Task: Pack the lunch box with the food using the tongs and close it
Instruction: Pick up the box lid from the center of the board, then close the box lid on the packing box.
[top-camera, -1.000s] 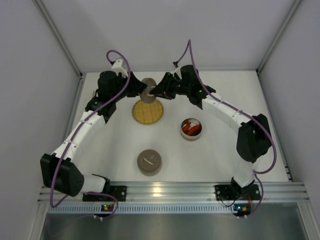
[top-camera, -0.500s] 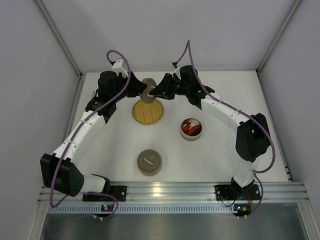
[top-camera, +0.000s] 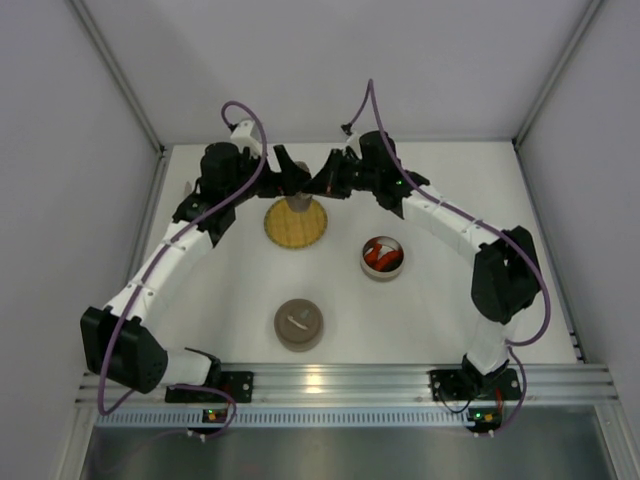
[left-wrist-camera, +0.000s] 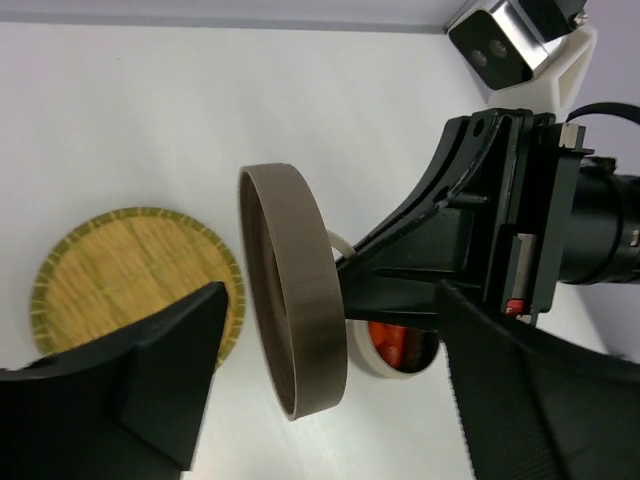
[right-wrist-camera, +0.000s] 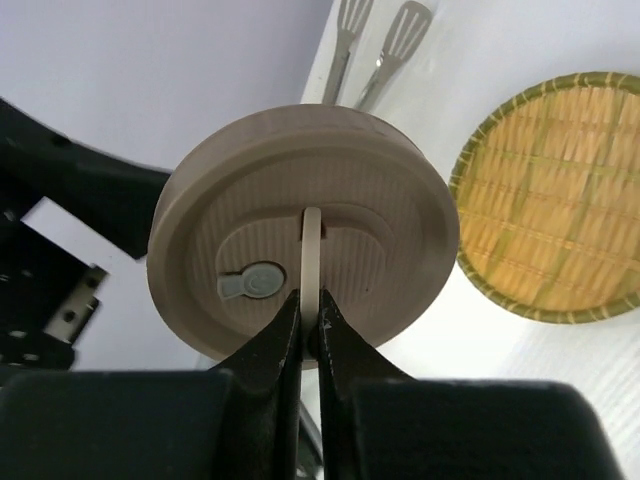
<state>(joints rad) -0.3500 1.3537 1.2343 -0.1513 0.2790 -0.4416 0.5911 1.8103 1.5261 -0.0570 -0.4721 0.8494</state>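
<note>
A round brown lid (right-wrist-camera: 380, 200) hangs on edge in the air above the far rim of the yellow woven plate (top-camera: 296, 225). My right gripper (right-wrist-camera: 310, 320) is shut on the lid's thin white handle strap (right-wrist-camera: 311, 250). My left gripper (left-wrist-camera: 330, 340) is open; its fingers (left-wrist-camera: 170, 350) stand on either side of the lid (left-wrist-camera: 295, 300), apart from it. The round white lunch box (top-camera: 382, 258) stands open on the table with red-orange food (top-camera: 378, 256) in it. The tongs' (right-wrist-camera: 375, 45) flat ends show by the left wall in the right wrist view.
A second round brown lid (top-camera: 299, 325) lies nearer the arm bases. The cell's white walls close in at the back and both sides. My two wrists almost meet over the plate's far edge.
My left gripper has opened and let go of the lid. My right gripper has shut on the lid's handle strap, and the lid now hangs from it.
</note>
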